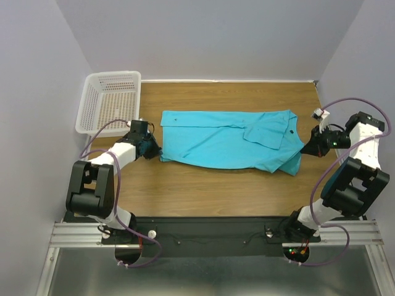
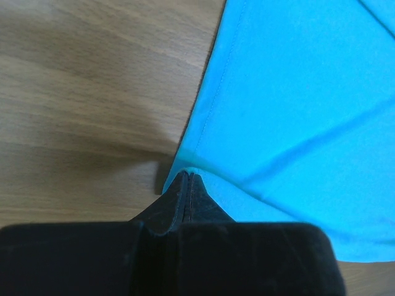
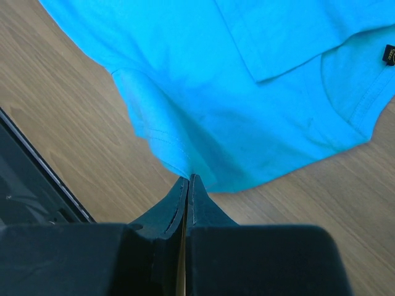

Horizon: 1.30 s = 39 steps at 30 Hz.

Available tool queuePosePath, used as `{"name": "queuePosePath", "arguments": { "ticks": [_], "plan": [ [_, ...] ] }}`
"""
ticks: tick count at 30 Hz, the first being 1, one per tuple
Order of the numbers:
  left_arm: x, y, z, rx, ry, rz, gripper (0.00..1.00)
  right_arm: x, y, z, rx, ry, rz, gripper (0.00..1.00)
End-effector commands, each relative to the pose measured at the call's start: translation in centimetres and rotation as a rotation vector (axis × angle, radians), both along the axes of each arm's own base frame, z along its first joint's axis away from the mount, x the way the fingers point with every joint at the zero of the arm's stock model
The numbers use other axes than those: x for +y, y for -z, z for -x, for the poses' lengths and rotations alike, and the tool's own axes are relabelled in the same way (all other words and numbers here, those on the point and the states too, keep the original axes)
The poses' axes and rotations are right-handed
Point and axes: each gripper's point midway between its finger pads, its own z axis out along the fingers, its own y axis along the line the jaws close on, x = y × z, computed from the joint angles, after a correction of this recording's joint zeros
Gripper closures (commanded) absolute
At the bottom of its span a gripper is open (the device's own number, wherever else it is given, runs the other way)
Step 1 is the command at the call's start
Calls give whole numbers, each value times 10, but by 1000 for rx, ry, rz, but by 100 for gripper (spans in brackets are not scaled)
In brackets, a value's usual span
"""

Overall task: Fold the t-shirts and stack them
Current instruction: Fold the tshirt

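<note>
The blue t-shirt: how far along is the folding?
Partway. The t-shirt lies in a long band, a sleeve already folded in. The left claw and right claw each pinch one end of it. Folding it shorter and stacking remain; no stack is visible.

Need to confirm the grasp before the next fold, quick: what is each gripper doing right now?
Left gripper: closed, pinching a hem corner of the turquoise t-shirt.
Right gripper: closed, pinching the same shirt's edge at the sleeve end.

The t-shirt [image 1: 228, 139] lies across the table [image 1: 203, 185], basket [image 1: 114, 105] far left.
</note>
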Motion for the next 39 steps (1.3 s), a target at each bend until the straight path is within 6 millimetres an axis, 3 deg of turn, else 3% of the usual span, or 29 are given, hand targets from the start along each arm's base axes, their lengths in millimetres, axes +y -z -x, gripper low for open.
{"name": "queuePosePath", "arguments": {
  "ticks": [1,14,24,39],
  "plan": [
    [-2,-15,-15,-43,38,-6,100,-2,-13,-13,-18,35,-43,99],
    [-6,-6,-23,-23,126,-33,100,-11,-5,-37,41,67,-103,100],
    [-14,-18,-32,-49,143,-1,100,-3,7,-56,80,69,-118,99],
    [-17,-17,-29,-56,181,13,100,-4,7,-66,73,68,-103,99]
  ]
}}
